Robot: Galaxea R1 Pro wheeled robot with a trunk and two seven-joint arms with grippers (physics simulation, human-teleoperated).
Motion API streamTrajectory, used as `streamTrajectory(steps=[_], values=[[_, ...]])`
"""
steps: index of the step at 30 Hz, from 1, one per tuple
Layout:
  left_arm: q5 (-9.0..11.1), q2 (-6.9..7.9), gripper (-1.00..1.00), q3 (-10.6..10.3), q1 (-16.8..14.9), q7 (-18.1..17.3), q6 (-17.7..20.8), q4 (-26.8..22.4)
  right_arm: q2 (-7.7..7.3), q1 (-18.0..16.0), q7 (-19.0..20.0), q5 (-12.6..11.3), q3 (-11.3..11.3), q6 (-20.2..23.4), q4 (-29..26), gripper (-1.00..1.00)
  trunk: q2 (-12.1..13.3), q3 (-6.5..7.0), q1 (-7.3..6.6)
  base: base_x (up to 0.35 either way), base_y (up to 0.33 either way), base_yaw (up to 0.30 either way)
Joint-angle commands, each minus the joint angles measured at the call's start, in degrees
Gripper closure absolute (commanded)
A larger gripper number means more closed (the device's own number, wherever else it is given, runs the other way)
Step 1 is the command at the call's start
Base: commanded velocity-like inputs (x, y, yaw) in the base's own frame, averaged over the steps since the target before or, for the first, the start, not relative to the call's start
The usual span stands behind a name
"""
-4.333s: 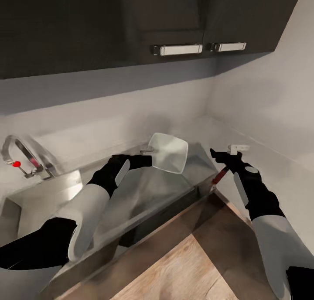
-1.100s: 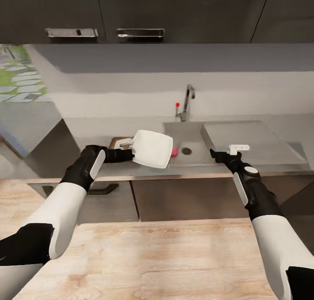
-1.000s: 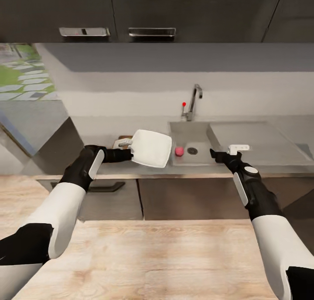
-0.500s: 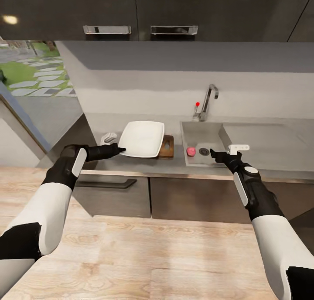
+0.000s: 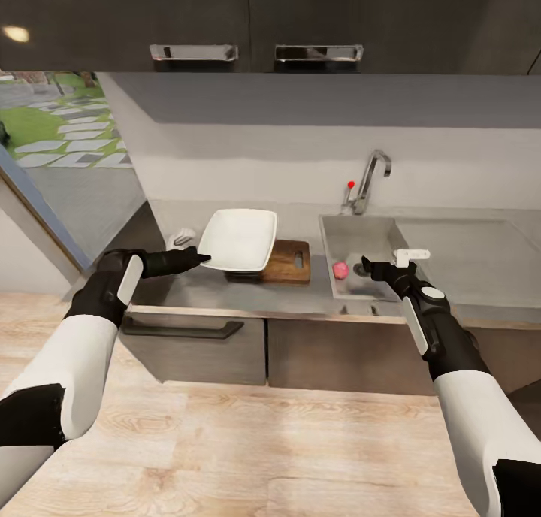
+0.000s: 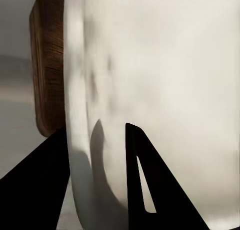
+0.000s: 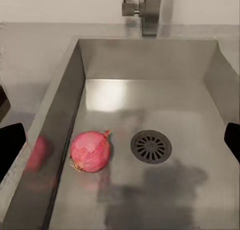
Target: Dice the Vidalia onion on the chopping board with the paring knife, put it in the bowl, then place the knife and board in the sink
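In the head view my left gripper is shut on the near rim of the white bowl, which it holds roughly level just above the countertop, over the left end of the chopping board. The left wrist view shows the bowl's rim pinched between the fingers, with the board beyond. The reddish onion lies in the sink beside the drain. My right gripper hovers open at the sink's front edge, facing the onion. The paring knife is out of view.
A chrome tap with a red knob stands behind the basin, and the flat drainer lies to its right. Dark wall cabinets hang overhead. Below the counter a drawer handle sticks out. A glazed opening is at the left.
The camera has swung, sliding counter and sink across the picture. My left arm has moved left and drawn back slightly and brought the bowl from tilted to level above the board's left end. The right gripper stays open.
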Motion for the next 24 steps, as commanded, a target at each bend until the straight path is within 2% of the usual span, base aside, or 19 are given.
streamTrajectory(steps=[1,13,24], values=[[0.39,0.03,1.0,0.08,-0.05,-0.06,0.38,0.0,0.02,-0.04,0.28,-0.23,-0.12,0.35,-0.09,-1.0,-0.1,-0.1,0.06,0.273,0.183,0.0],[0.39,0.01,1.0,0.11,-0.05,-0.08,0.38,0.0,0.02,-0.04,0.28,-0.21,-0.12,0.34,-0.09,-1.0,-0.1,-0.1,0.06,0.265,0.21,0.0],[0.39,0.74,1.0,0.15,-0.05,-0.06,0.39,0.41,0.02,-0.04,0.28,-0.23,-0.12,0.35,-0.09,-1.0,-0.1,-0.1,0.06,0.077,0.304,0.0]])
